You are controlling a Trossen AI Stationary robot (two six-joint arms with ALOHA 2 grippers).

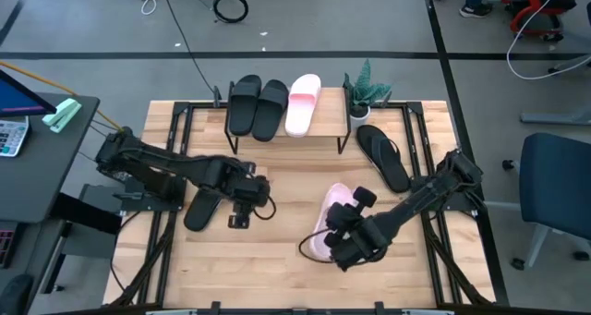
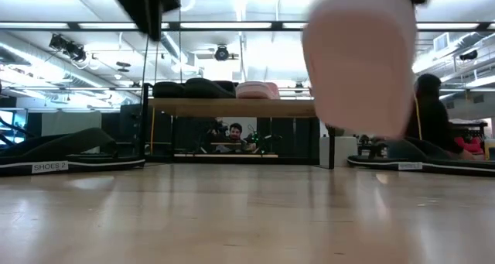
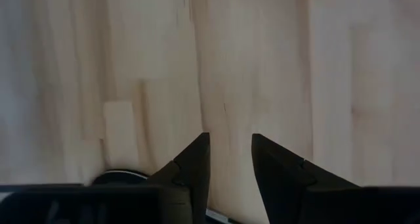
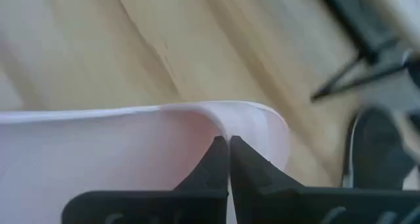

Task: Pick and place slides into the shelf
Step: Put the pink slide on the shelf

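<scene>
A slatted wooden tabletop (image 1: 277,260) stands on grey flooring. Three slides sit atop the shelf (image 1: 323,130) at its far edge: two black, one pink. The right gripper (image 1: 343,244) pinches a second pink slide (image 1: 331,215); the left gripper (image 1: 247,207) stands parted, empty.

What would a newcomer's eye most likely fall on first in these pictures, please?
Probably the pale pink slide at the table's front right, pinched at its edge by the right tool and, in the low view, hanging clear of the tabletop. Next comes the shelf at the back, carrying two black slides and another pink slide. The left tool hovers open over bare wood.
</scene>
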